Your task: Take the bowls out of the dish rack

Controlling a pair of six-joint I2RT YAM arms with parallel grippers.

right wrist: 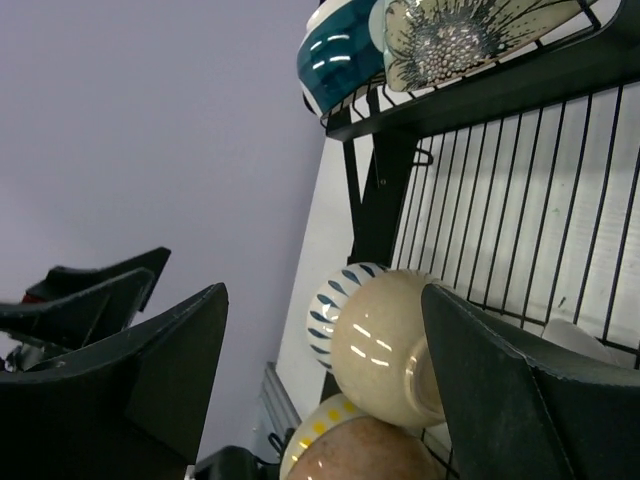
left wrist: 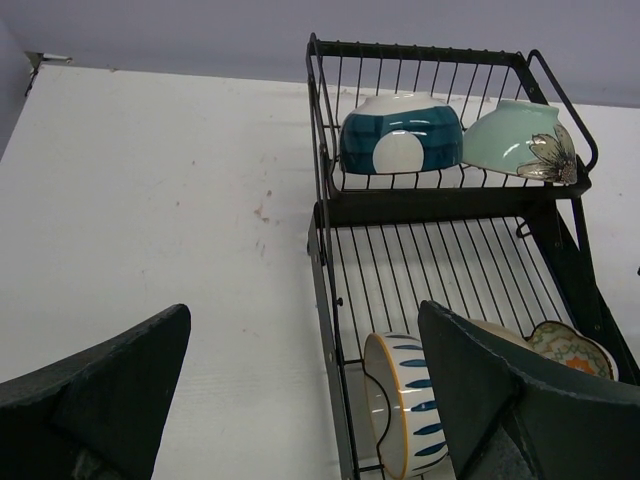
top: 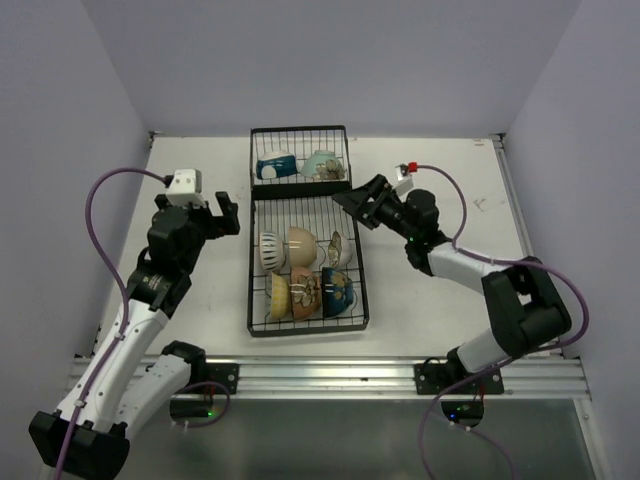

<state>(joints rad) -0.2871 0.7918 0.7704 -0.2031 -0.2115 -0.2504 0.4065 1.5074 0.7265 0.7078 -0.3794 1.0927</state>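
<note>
The black wire dish rack (top: 258, 322) lies down the table's middle. Its far section holds a dark blue bowl (top: 273, 166) and a pale green flowered bowl (top: 325, 164). Its near section holds several bowls on edge, among them a white bowl with blue strokes (top: 269, 249) and a cream bowl (top: 300, 245). My left gripper (top: 226, 213) is open and empty, left of the rack. My right gripper (top: 355, 206) is open and empty at the rack's right rim. In the left wrist view the striped bowl (left wrist: 400, 410) shows between my fingers. In the right wrist view the cream bowl (right wrist: 385, 345) sits between my fingers.
The white table (top: 200, 290) has purple walls on three sides and a metal rail (top: 330, 375) at its near edge. Purple cables loop from both arms. The small red and white object (top: 406, 168) right of the rack's far section is part of my right arm.
</note>
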